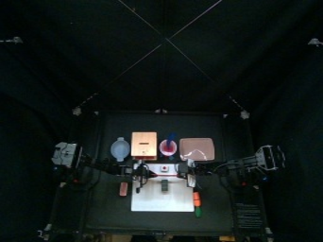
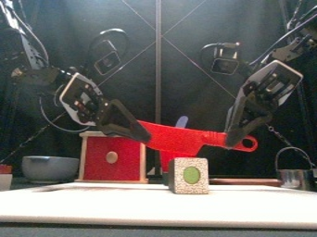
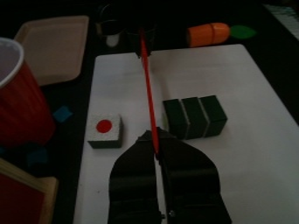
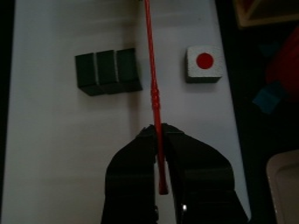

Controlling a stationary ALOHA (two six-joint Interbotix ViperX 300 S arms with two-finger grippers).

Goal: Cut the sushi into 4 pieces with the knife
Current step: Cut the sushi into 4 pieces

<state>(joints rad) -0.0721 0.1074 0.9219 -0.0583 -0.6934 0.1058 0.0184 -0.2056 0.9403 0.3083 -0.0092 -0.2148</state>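
One piece off, three blocks joined: second cut is next.
Red knife (image 2: 186,137) hangs over the white board (image 3: 233,79). The right gripper (image 4: 156,133) is clamped on its handle and the left gripper (image 3: 153,140) pinches the blade tip. The sushi roll (image 3: 193,118) lies below both, toward the board's front, and the cut piece (image 3: 105,129) toward its back. Likely next: shift the blade frontward onto a seam and press down.

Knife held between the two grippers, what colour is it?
The knife is red, blade and handle alike; the front view shows it best.
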